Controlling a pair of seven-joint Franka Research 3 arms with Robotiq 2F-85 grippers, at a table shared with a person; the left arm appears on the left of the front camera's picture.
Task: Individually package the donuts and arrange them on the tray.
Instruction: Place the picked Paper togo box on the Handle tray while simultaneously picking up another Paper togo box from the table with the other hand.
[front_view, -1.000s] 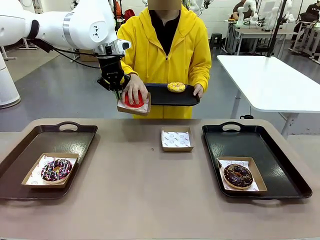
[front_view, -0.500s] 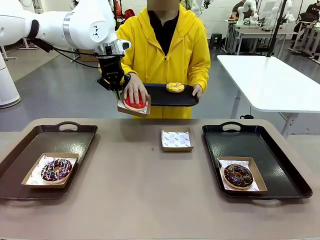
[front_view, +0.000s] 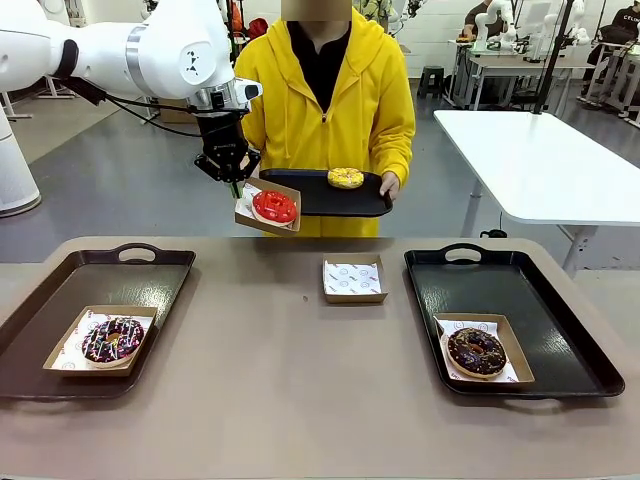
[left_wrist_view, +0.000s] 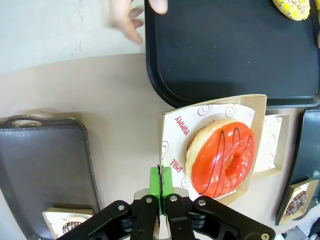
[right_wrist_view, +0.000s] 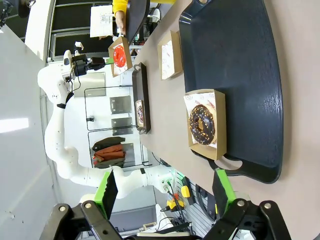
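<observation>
Donuts stand half done: the purple sprinkled donut sits boxed on the left tray, and the left gripper, pinched shut seemingly on the rim of a cardboard box, holds the glossy red donut aloft. The yellow-crumbed donut lies bare on the person's tray, an empty box waits mid-table, the chocolate donut is boxed on the right tray, and the right gripper gapes wide.

The red donut is showing glossy, smooth icing; its box is looking like matt brown cardboard lined with printed white paper. The held tray is gleaming like smooth black plastic; the tabletop is appearing matt.
</observation>
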